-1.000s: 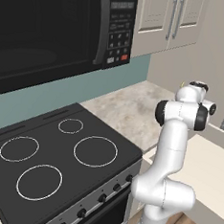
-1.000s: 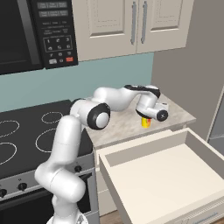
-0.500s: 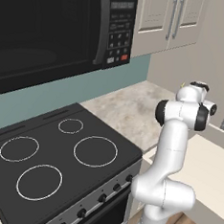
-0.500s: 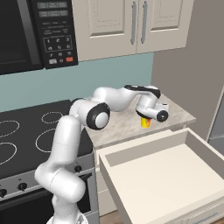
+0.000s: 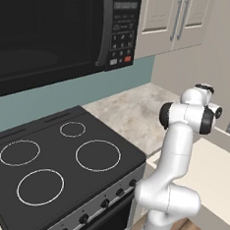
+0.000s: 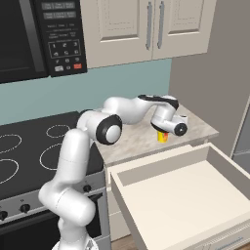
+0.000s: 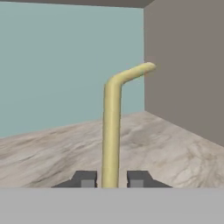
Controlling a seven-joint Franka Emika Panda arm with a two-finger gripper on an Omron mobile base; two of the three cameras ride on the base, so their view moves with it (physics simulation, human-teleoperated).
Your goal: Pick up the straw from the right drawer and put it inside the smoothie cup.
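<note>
In the hand view the straw [image 7: 111, 131], a thin yellowish stick with a bent top, stands upright between my gripper's [image 7: 111, 179] dark fingertips [image 7: 85, 178]. A narrow gap shows on each side of it, so the jaws are slightly open around the straw. In the right base view the gripper [image 6: 168, 131] hovers just over the small yellow smoothie cup [image 6: 162, 137] on the marble counter [image 6: 141, 139]; the hand hides the cup's top and the straw. The pale cream right drawer [image 6: 195, 195] is pulled out below the counter, its floor bare.
A black stove [image 5: 59, 156] with several burner rings lies left of the counter, under a microwave [image 5: 55, 28]. A teal backsplash [image 6: 97, 95] and a grey side wall [image 6: 210, 73] close in the counter corner. Cream cabinets [image 6: 146, 29] hang above.
</note>
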